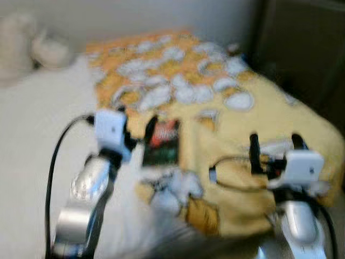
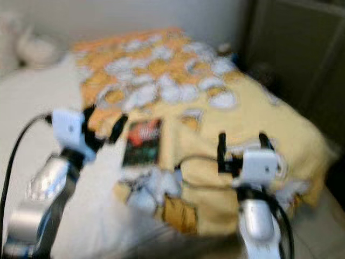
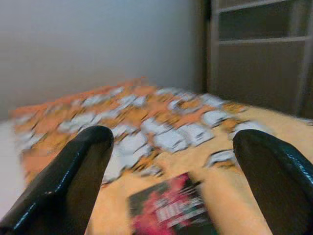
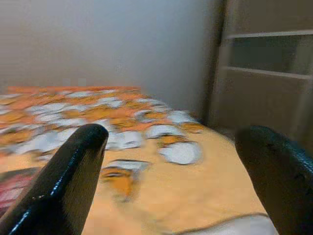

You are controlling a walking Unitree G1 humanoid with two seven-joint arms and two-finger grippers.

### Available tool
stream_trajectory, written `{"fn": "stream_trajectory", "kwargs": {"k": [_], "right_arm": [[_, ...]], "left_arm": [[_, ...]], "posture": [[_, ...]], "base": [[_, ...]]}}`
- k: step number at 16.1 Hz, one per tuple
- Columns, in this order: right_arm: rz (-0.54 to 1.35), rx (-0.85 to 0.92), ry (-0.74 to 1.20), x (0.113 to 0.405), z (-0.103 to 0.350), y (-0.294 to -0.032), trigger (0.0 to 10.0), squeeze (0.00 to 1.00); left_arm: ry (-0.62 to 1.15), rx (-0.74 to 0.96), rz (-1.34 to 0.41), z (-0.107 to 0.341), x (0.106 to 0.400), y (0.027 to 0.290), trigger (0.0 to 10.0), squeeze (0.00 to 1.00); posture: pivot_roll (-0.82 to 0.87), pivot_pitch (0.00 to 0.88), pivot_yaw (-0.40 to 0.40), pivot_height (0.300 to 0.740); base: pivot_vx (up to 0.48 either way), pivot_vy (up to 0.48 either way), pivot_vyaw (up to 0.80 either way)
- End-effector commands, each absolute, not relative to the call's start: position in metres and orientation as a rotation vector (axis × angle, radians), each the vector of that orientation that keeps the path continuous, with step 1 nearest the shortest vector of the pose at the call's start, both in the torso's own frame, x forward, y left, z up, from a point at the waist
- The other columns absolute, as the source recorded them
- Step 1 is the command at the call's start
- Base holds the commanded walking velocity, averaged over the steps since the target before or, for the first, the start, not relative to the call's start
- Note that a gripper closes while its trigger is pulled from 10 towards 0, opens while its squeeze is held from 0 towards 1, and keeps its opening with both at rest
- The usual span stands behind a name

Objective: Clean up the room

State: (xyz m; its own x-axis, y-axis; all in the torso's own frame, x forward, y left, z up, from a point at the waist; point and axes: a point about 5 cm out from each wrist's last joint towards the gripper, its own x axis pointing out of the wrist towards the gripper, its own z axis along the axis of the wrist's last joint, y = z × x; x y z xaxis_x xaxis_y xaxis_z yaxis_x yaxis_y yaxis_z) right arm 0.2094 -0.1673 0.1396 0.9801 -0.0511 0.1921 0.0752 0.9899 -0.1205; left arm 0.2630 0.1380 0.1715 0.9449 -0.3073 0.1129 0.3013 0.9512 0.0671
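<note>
Both sets of jaws stand spread wide and hold nothing: the left gripper (image 1: 139,129) hovers just left of the book (image 1: 162,141), and the right gripper (image 1: 274,145) hangs over the near right part of the blanket (image 1: 253,116), well apart from the book.

That book, dark-covered with red on it, lies flat on the blanket near its left edge, roughly midway between near and far. The left wrist view looks level out over the bed, with the book low in view, so this arm doesn't seem lined up yet to pick it up; that is my reading, not something shown. The book looks like the loose item most in need of tidying here.

Around it, the blanket is yellow and orange with white patches, spread over the right part of a white bed (image 1: 38,118). Its near edge is rumpled and folded over, which may also want straightening. A pale soft toy (image 1: 48,48), too blurred to identify, sits at the far left of the bed against the wall.

Right of the bed stands a dark shelf unit (image 4: 274,73); its shelves are too dim and blurred to tell what they hold. It could be where the book belongs.
</note>
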Motion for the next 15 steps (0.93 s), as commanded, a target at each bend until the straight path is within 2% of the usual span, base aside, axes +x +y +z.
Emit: {"fn": "stream_trajectory", "kwargs": {"k": [1, 15], "right_arm": [[-0.063, -0.123, -0.189, 0.2088, 0.1392, -0.167, 10.0, 0.0], [-0.042, -0.13, -0.167, 0.2075, 0.1346, -0.1631, 10.0, 0.0]], "left_arm": [[-0.073, 0.055, -0.317, 0.1637, 0.2666, 0.1369, 10.0, 0.0], [-0.047, 0.072, -0.278, 0.1576, 0.2755, 0.1378, 10.0, 0.0]], "posture": [[-0.1, 0.0, 0.07, 0.74], [-0.11, 0.0, 0.08, 0.74]], "base": [[0.0, 0.0, 0.0], [0.0, 0.0, 0.0]]}}
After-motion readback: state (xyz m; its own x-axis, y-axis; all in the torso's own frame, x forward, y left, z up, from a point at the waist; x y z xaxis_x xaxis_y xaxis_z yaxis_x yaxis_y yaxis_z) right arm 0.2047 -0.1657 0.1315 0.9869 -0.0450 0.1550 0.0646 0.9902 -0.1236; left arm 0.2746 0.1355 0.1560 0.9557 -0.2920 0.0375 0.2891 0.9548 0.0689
